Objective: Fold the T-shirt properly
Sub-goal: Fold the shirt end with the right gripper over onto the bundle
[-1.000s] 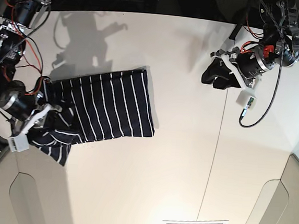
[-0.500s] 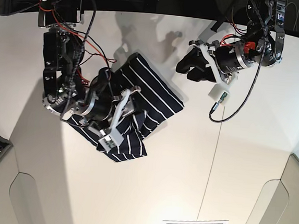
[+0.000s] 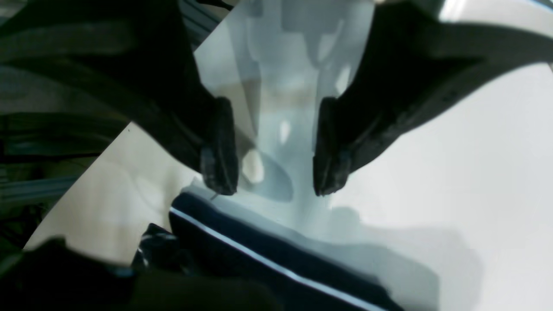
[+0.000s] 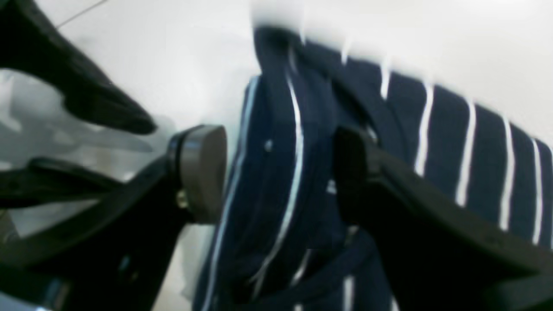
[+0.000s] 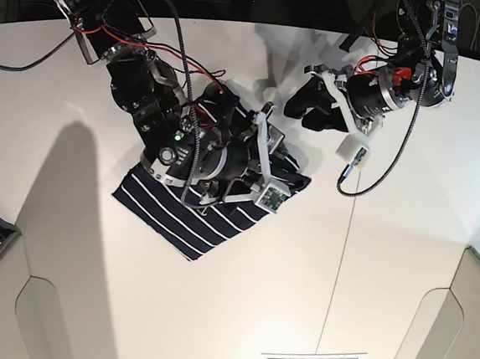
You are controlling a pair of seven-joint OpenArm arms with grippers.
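Note:
The dark navy T-shirt (image 5: 178,216) with thin white stripes lies partly folded on the white table (image 5: 212,311), left of centre. My right gripper (image 5: 263,152) hovers at the shirt's right edge. In the right wrist view it (image 4: 281,172) is open, with a thick fold of the shirt (image 4: 453,151) between its fingers. My left gripper (image 5: 301,105) is open and empty just beyond the shirt's far right corner. In the left wrist view it (image 3: 272,181) hangs above bare table, with the shirt's edge (image 3: 268,255) just below its tips.
A table seam (image 5: 338,264) runs down right of the shirt. A cable with a small board (image 5: 349,155) hangs off the left arm. A slot (image 5: 313,358) sits near the front edge. The right arm's body covers the shirt's upper part.
The right arm has swung from the table's left side to the centre, dragging and folding the shirt to the right. The left arm has moved in toward the shirt's far corner.

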